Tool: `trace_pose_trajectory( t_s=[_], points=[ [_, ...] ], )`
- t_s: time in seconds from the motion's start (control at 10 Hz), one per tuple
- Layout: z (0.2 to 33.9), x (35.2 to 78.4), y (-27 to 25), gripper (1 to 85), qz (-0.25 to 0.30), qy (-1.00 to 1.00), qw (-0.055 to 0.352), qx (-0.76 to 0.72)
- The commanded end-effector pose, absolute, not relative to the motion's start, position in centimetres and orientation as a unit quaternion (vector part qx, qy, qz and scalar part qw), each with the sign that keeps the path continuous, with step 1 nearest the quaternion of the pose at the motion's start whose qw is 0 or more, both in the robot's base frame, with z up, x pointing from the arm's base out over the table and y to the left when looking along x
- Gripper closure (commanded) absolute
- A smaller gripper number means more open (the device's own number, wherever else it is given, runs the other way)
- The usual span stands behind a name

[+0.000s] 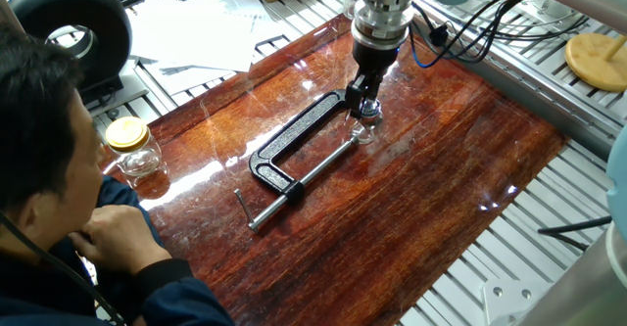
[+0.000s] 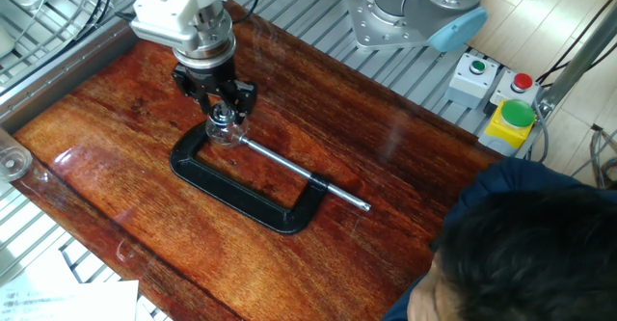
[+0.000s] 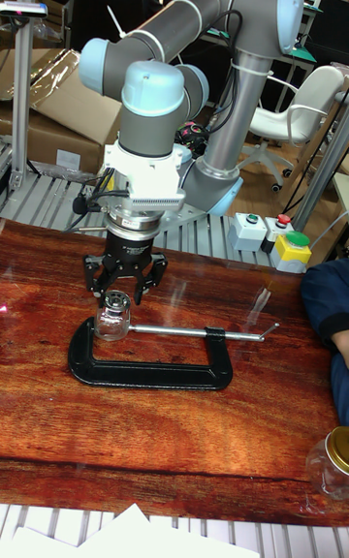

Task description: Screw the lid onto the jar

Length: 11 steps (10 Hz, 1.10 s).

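one fixed view: gripper (image 1: pixel 364 104) over tiny clear glass jar (image 1: pixel 365 130) clamped in black C-clamp (image 1: pixel 294 155) | other fixed view: jaws stay partly open around small silver lid (image 2: pixel 223 115) | tall fixed view: keep lid level, twist gently on polished wooden worktop (image 3: pixel 242 422)

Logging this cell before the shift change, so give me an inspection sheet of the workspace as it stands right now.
Surface: glossy wooden board on a slatted metal table.
Job's things: small clear jar held in the black C-clamp; lid sits at the jar mouth, whether threaded cannot be told.
Clutter: yellow-lidded jar at the board's edge, papers.
Grippers: gripper directly over the jar, fingers around the lid.
Cables: black cables behind the wrist.
Surroundings: button boxes, a person watching closely.
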State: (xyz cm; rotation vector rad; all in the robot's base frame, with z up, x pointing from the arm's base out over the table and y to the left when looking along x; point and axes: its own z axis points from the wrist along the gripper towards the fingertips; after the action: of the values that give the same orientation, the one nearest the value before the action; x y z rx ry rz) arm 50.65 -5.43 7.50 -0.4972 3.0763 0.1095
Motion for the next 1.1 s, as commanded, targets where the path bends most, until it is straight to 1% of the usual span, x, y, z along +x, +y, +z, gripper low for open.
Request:
trace_pose_trajectory(
  t_s=[0.0,0.3,0.7,0.9,1.0],
  points=[
    [7.6,50.7,-5.9,26.0,0.052,0.984,0.015,-0.170],
    [7.5,51.4,-7.2,26.0,0.034,0.979,0.021,-0.199],
    [7.9,51.0,-6.1,26.0,0.047,0.982,0.015,-0.180],
    [8.8,50.4,-5.1,25.7,0.058,0.983,0.011,-0.173],
    [9.2,50.8,-5.4,26.0,0.045,0.980,0.018,-0.191]
  ],
)
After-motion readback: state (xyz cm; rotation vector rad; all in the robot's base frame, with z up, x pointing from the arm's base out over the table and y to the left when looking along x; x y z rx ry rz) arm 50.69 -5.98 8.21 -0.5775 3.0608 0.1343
